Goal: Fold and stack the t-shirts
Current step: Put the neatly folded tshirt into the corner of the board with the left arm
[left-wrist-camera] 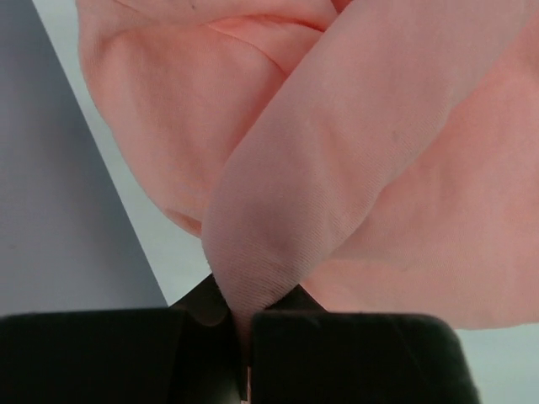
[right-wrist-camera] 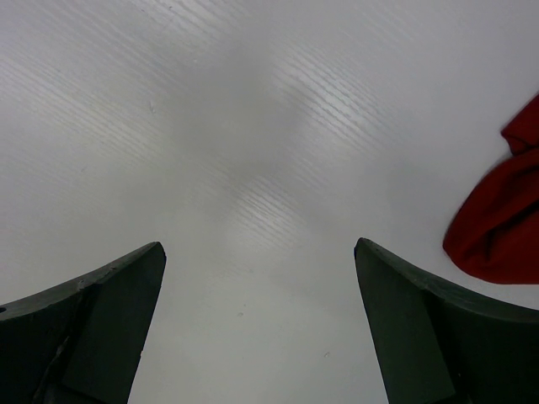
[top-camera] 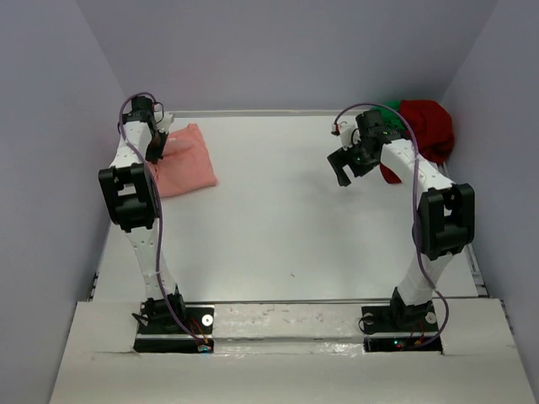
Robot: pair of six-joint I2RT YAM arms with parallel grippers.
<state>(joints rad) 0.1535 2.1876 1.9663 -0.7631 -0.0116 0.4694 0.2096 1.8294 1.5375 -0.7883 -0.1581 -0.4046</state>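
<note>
The salmon-pink t-shirt (top-camera: 187, 160) lies folded at the far left of the table. My left gripper (top-camera: 157, 152) is at its left edge, shut on a fold of its cloth (left-wrist-camera: 278, 244) that rises between the fingers. The dark red t-shirt (top-camera: 425, 126) is bunched in the far right corner, with the green t-shirt (top-camera: 389, 109) showing just left of it. My right gripper (top-camera: 347, 168) hangs open and empty above bare table, left of the red shirt, whose edge shows in the right wrist view (right-wrist-camera: 501, 227).
Grey walls close in the table on the left, the back and the right. The left wall (left-wrist-camera: 59, 210) stands close beside the pink shirt. The white table (top-camera: 286, 219) stretches between the two arms.
</note>
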